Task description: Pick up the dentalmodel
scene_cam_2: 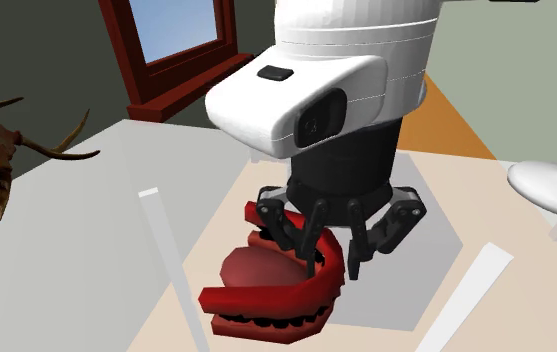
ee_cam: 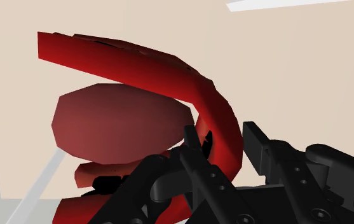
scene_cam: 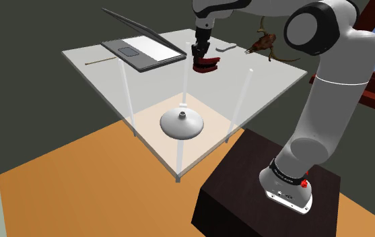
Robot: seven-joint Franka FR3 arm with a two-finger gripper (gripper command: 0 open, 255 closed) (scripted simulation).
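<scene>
White tabletop (scene_cam: 273,84) on pale legs carries everything; the white arm (scene_cam: 330,94) reaches over it from the dark stand (scene_cam: 246,182); an open laptop (scene_cam: 145,48) lies toward the shoulder view's far left, an antlered skull (scene_cam: 263,44) by the far edge; between them, nearer the table's middle, is the red dentalmodel (scene_cam: 206,66); the black gripper (scene_cam_2: 334,258) stands over it, its fingers (ee_cam: 193,143) clamped on one side of the red arch.

We see the black gripper (ee_cam: 223,137) clasping the curved rim of a red dental model (ee_cam: 131,57), its tongue (ee_cam: 118,127) showing, against a pale beige surface (ee_cam: 296,63).
</scene>
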